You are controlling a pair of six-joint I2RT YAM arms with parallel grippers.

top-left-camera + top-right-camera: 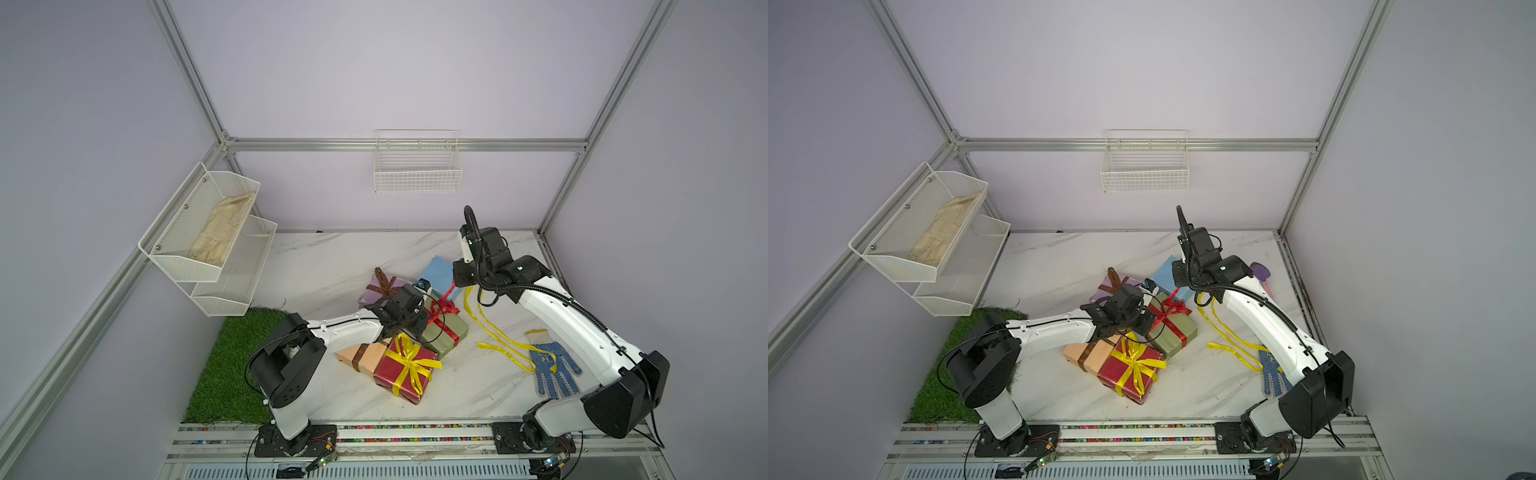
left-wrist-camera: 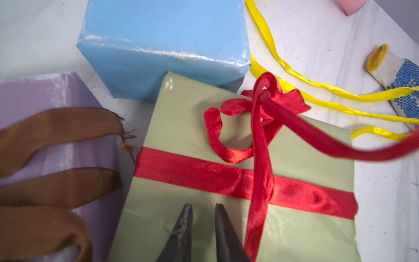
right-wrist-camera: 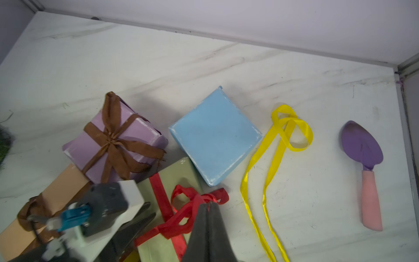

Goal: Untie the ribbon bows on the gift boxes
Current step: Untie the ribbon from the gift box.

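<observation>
The olive green gift box (image 2: pixel 186 127) carries a red ribbon bow (image 2: pixel 229 133), partly pulled loose. My right gripper (image 3: pixel 207 204) is shut on one red tail, which stretches taut off the knot (image 1: pixel 442 307). My left gripper (image 2: pixel 203 205) hovers over the olive paper, slightly open with nothing between its fingertips. The lilac box (image 1: pixel 380 291) has a tied brown bow (image 3: pixel 111 138). A yellow bow (image 1: pixel 409 359) sits on the dark red box (image 1: pixel 405 376). A brown band (image 1: pixel 359 357) crosses the peach box (image 1: pixel 368 359). The light blue box (image 3: pixel 215 136) is bare, with a loose yellow ribbon (image 1: pixel 498 340) beside it.
A blue-dotted glove (image 1: pixel 552 370) lies at the right, under the right arm. A purple trowel with a pink handle (image 3: pixel 362 145) lies by the right wall. A grass mat (image 1: pixel 232 374) covers the front left. White wire baskets (image 1: pixel 417 166) (image 1: pixel 208 232) hang on the walls.
</observation>
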